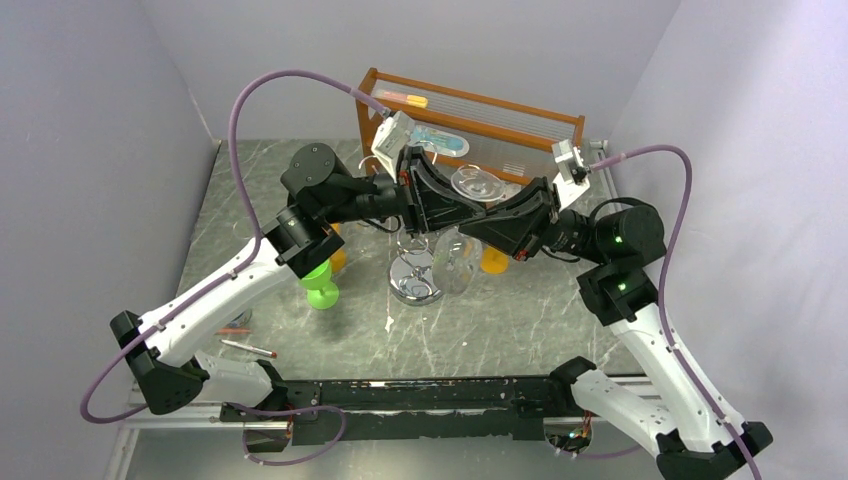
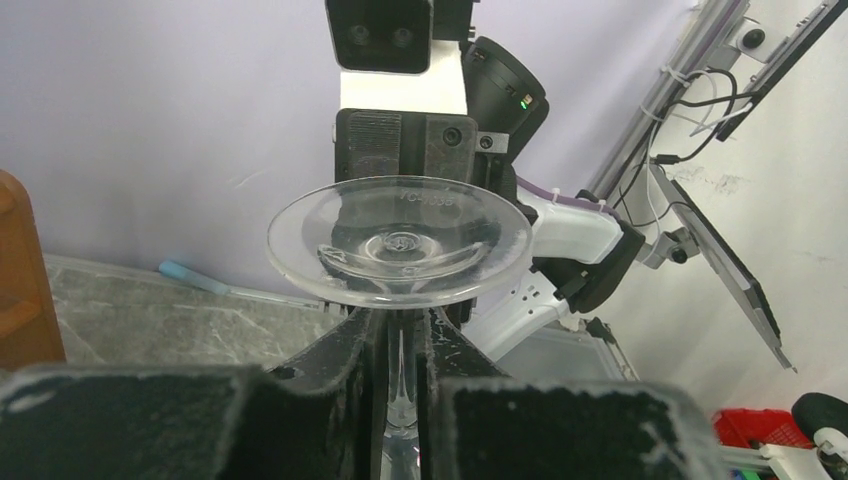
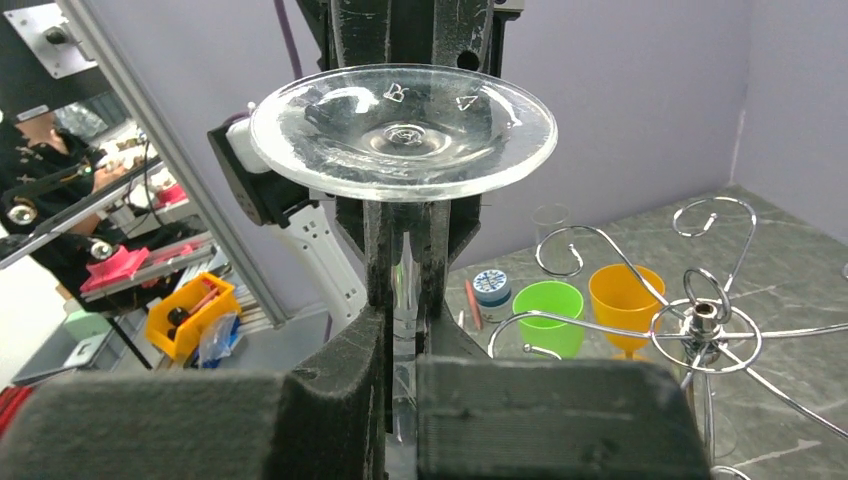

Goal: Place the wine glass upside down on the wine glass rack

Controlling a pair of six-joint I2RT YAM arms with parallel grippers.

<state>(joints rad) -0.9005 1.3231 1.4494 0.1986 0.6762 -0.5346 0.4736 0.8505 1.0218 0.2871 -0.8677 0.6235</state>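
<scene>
The clear wine glass hangs upside down above the table, with its round foot on top and its bowl below. Both grippers are shut on its thin stem from opposite sides. My left gripper reaches in from the left. My right gripper reaches in from the right, clamping just below the other's fingers. The wine glass rack, chrome wire with curled arms, stands right beside the glass. Its shiny round base sits under my left gripper.
A brown wooden shelf unit stands at the back. A green cup and an orange cup stand by the rack, with a small blue-lidded jar to their left. A pen lies near the left arm.
</scene>
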